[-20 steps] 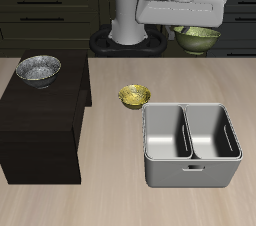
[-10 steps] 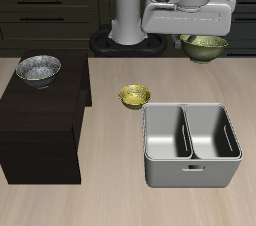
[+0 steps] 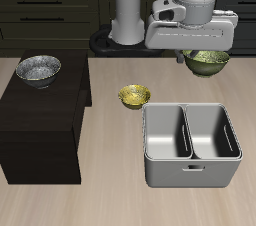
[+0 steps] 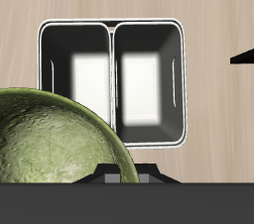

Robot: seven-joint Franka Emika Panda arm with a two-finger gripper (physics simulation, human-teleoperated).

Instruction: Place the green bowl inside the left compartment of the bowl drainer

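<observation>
Exterior view shows the gripper [image 3: 204, 58] with fingers clamped on the green bowl [image 3: 205, 62], held high behind the drainer [image 3: 191, 175]; lowered here it could catch the back rim or drop into the wrong well instead of the left compartment [image 3: 168, 133].

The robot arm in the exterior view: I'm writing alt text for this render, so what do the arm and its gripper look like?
The arm is glossy white with rounded, tube-like links and darker grey shading at the joints. It ends in a wide, boxy, light grey gripper body with small dark marks on its face. No cables or lettering are readable at this size. The fingers themselves are hard to make out.
</observation>
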